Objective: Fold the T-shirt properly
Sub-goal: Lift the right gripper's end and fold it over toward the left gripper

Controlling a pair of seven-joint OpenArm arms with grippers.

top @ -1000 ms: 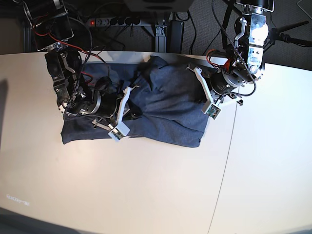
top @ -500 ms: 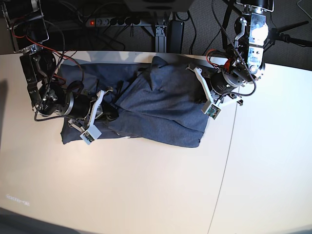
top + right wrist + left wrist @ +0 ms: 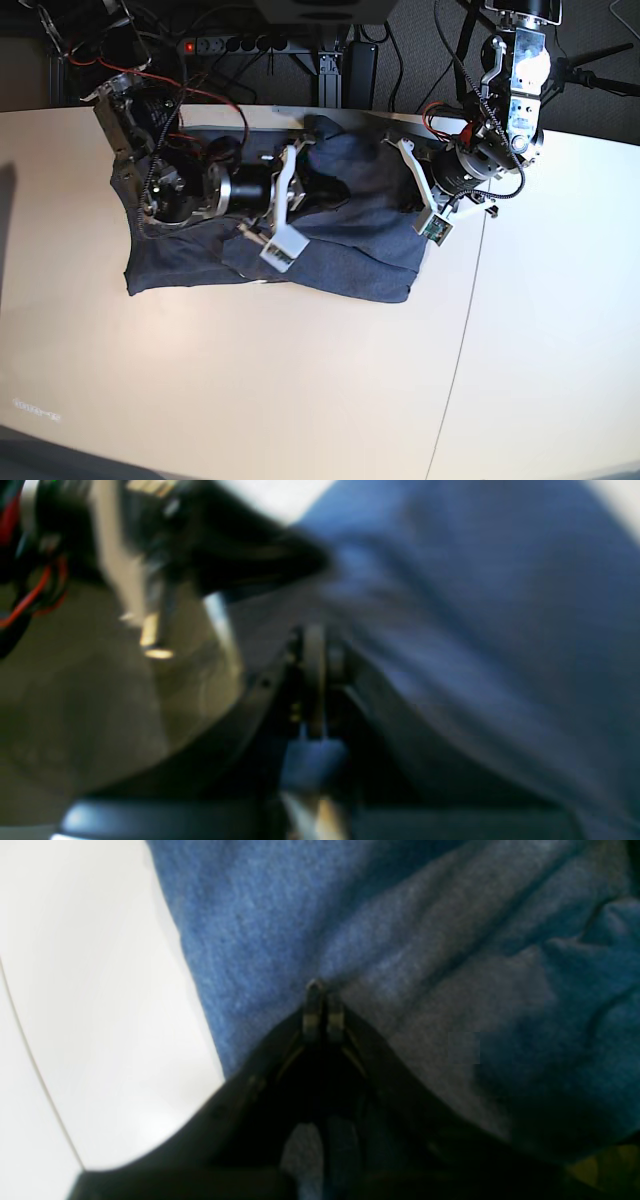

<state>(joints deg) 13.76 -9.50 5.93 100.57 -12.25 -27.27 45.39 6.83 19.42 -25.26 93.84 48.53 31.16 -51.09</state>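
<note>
A: Where is the T-shirt?

B: Spread rumpled across the upper middle of the white table, one layer lapped over another.

A: Grippers?

B: The left gripper, at the cloth's right edge in the base view, is seen pressed together with its tips buried in a pucker; cloth appears pinched. The right gripper is likewise closed; blur leaves any hold unconfirmed.

A: Step?

B: A fold across the body is judged underway. Next, the carried layer should be laid flat and edges aligned before release.
</note>
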